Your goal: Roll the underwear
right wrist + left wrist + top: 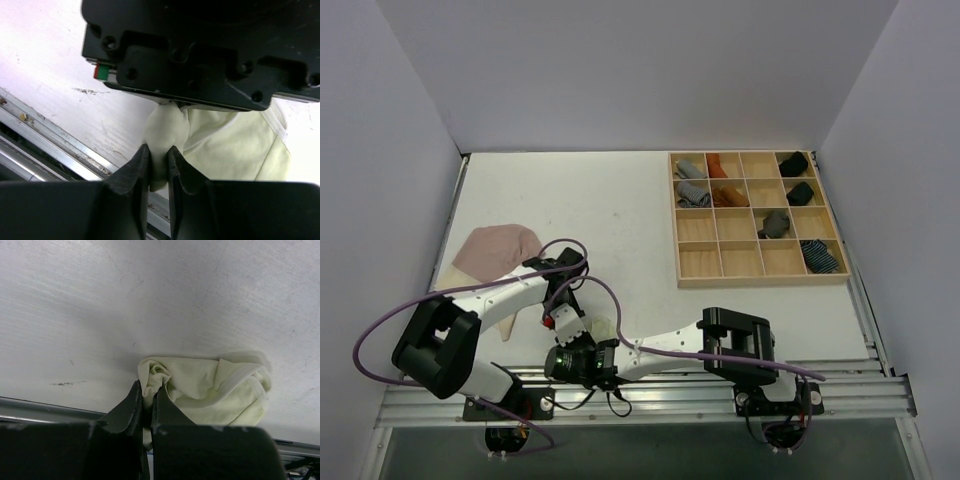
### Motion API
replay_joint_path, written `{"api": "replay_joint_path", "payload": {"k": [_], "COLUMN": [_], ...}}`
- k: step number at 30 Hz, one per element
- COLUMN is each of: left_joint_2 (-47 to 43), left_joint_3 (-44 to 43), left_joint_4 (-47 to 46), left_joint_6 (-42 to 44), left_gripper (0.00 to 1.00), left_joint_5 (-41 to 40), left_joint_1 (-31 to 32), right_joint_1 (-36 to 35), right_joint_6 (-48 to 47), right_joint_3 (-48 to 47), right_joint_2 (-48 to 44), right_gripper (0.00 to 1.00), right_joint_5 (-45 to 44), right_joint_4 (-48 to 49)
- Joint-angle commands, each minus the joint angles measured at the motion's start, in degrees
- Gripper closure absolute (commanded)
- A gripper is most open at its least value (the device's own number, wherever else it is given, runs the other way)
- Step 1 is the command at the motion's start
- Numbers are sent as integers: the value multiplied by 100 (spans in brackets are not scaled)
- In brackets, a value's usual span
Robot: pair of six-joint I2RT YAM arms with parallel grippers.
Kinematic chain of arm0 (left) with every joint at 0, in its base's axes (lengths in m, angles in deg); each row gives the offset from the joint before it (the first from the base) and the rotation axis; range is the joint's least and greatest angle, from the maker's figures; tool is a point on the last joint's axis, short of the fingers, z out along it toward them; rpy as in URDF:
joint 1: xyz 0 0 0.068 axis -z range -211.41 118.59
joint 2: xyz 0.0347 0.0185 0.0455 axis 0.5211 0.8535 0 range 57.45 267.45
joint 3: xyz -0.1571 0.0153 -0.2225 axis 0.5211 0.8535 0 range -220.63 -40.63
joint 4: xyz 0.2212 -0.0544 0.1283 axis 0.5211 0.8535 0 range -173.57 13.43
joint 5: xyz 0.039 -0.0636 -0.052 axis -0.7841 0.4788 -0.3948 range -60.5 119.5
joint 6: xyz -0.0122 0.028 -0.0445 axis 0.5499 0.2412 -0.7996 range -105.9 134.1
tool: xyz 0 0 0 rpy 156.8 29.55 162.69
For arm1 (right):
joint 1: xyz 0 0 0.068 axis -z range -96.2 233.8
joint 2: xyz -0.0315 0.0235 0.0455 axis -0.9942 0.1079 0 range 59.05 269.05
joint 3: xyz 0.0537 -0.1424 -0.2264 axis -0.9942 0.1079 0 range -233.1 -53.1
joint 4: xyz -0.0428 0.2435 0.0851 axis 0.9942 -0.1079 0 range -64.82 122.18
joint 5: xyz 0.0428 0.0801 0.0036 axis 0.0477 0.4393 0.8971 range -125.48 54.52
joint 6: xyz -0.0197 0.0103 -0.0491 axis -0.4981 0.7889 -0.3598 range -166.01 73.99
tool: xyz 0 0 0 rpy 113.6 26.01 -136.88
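The yellow-green underwear [215, 385] was pinched by the left gripper [147, 394] and the right gripper [159, 151]; an even, tight roll was needed.

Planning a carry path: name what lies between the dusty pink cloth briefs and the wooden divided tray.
Between the dusty pink cloth briefs and wooden divided tray: bare white tabletop and a purple cable loop, in top external view.
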Motion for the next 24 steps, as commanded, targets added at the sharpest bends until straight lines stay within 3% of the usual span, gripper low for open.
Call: {"api": "replay_joint_path", "payload": {"k": [1, 5, 9, 11, 15, 24], "left_joint_2": [39, -119, -558, -787, -928, -1359], "left_joint_3": [-211, -308, -308, -300, -212, 289], "left_joint_4": [302, 540, 698, 699, 559, -460], "left_joint_6": [-174, -183, -78, 36, 151, 326], "left_gripper": [97, 83, 65, 61, 57, 54], "left_joint_5": [108, 152, 152, 152, 152, 994], "left_joint_1": [41, -231, -627, -838, -918, -918], "right_joint_1": [-66, 39, 144, 188, 311, 584], "right_joint_6": [414, 1065, 1707, 1944, 2226, 2578], "right_joint_3": [178, 1065, 2276, 2568, 3202, 4134], "right_joint_2": [177, -95, -367, -412, -535, -509], "right_gripper": [95, 98, 99, 100, 100, 100], "right_joint_5": [127, 408, 917, 1041, 1217, 1542], "right_joint_4": [-302, 190, 1340, 1666, 2579, 3891]}}
